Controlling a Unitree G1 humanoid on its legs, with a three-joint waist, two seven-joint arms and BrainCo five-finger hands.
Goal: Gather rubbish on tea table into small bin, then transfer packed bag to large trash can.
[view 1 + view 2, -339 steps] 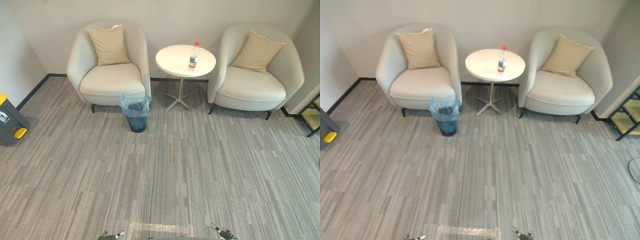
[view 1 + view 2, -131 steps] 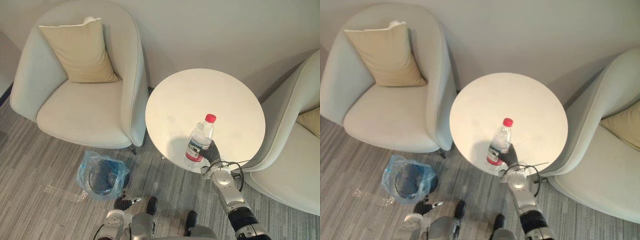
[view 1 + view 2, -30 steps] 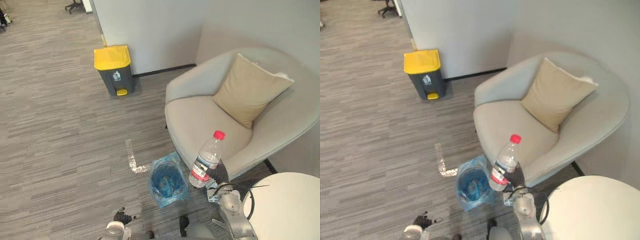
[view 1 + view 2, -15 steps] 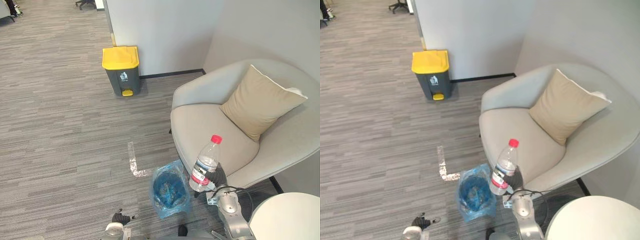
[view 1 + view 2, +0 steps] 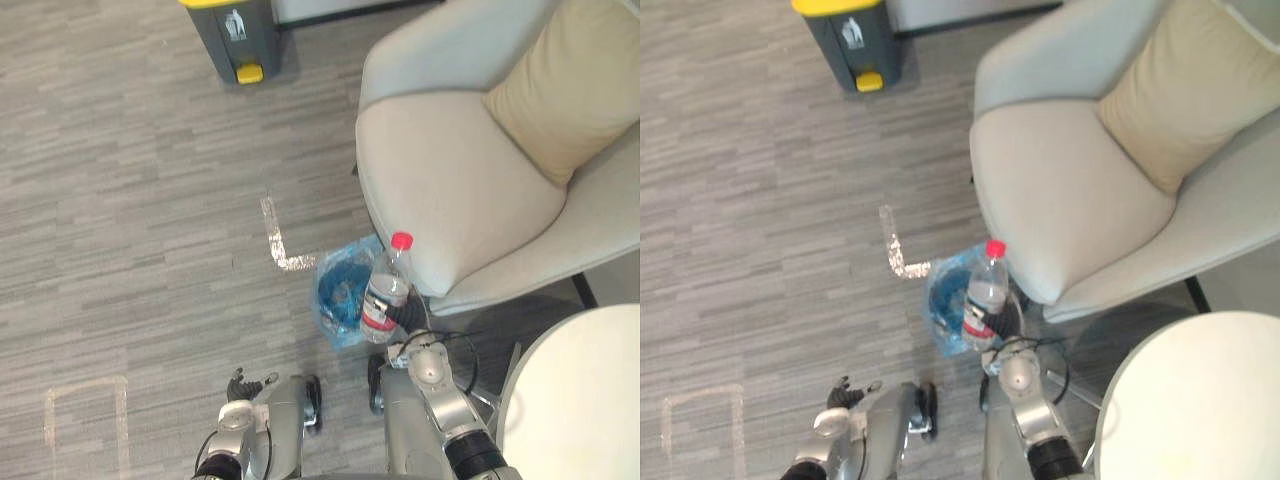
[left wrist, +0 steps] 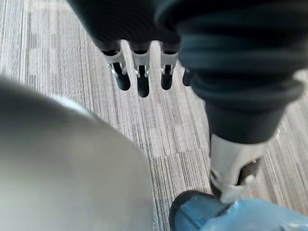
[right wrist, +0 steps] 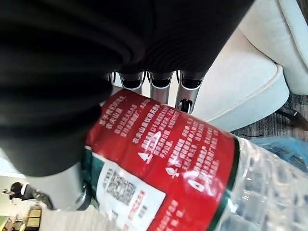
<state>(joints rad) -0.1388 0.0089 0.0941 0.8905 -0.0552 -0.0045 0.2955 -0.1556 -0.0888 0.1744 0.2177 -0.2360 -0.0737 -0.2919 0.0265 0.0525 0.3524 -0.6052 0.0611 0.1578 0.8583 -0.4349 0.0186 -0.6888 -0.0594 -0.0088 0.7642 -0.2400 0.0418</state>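
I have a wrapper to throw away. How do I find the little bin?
Find the big cream armchair. On the grey carpet by its front corner sits the small bin, next to the bottle in the robot's right hand. It wears a crinkly blue bag, unlike the bigger grey can with a yellow lid farther off.

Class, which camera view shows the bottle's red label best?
The right wrist view: the label is close up and large, gripped by the right robot hand. Both eye views show it from above as a thin red band low on the bottle.
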